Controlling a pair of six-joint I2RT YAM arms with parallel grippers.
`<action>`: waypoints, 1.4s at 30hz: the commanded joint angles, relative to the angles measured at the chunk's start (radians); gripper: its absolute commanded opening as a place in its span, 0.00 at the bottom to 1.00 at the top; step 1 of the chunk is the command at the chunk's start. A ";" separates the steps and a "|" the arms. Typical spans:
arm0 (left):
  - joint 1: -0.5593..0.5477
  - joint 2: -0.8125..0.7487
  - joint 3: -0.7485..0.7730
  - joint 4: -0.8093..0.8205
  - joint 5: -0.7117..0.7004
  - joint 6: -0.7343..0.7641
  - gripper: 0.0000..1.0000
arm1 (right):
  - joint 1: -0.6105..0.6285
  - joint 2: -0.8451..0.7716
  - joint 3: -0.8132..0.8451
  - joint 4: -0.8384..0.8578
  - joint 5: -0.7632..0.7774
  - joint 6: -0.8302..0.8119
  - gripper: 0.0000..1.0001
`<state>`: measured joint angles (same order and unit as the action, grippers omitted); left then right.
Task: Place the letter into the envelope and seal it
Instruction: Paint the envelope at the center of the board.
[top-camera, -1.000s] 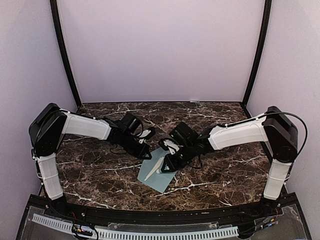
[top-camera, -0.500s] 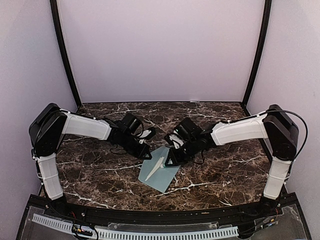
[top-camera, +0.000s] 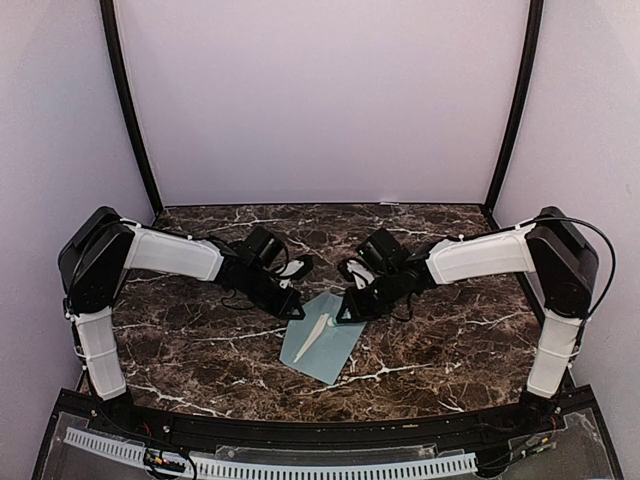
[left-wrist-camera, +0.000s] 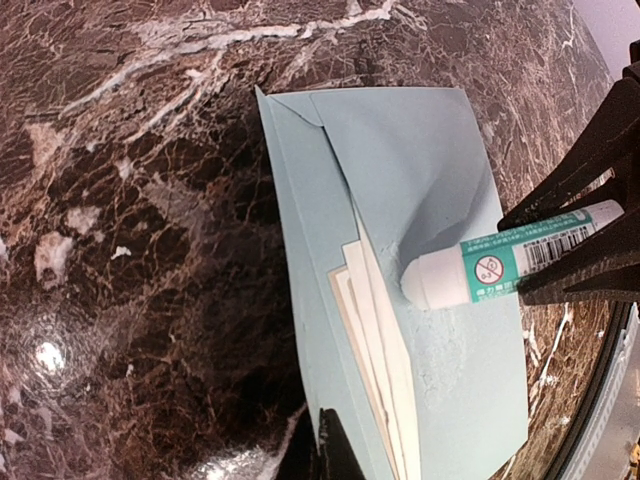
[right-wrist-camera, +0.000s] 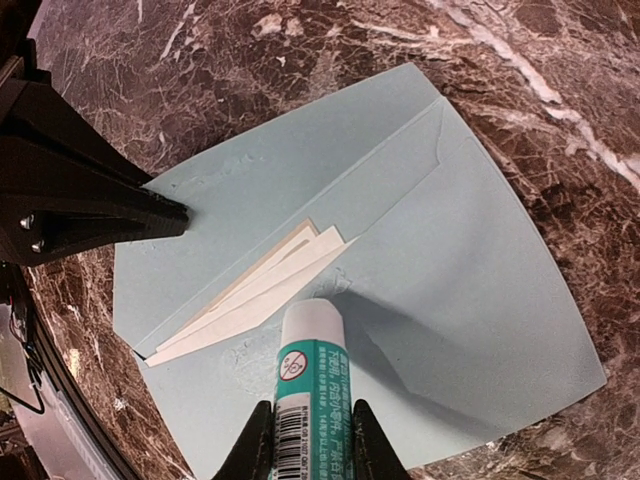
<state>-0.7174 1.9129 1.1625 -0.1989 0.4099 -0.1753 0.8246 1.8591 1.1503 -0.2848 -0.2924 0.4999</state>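
Envelope (top-camera: 322, 345) lies flat, flap open, mid-bench (top-camera: 180, 345) toward the near edge (letter (right-wrist-camera: 262, 288) sticking out of its mouth). Right jaws clamp the glue stick (right-wrist-camera: 308, 378), its tip on the flap. Left jaws fully closed, empty, tip resting on the envelope's edge.

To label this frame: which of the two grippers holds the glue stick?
The right gripper: the glue stick sits between its fingers. The left gripper is shut, empty, resting on the envelope.

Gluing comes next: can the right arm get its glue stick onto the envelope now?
Likely yes: the right claw holds the glue stick with its tip on the envelope; the left claw presses only a far edge, leaving the way free.
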 joint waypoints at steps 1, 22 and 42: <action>-0.011 0.005 0.014 -0.029 0.005 0.019 0.00 | -0.019 0.032 0.015 -0.017 0.053 -0.017 0.00; -0.012 0.005 0.012 -0.027 -0.021 0.001 0.00 | 0.078 -0.007 -0.046 -0.030 -0.067 -0.003 0.00; -0.012 0.007 0.012 -0.030 -0.019 0.006 0.00 | 0.147 -0.026 -0.014 -0.081 -0.021 0.028 0.00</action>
<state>-0.7238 1.9156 1.1625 -0.2176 0.3985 -0.1761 0.9607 1.8530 1.1301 -0.2863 -0.3645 0.5144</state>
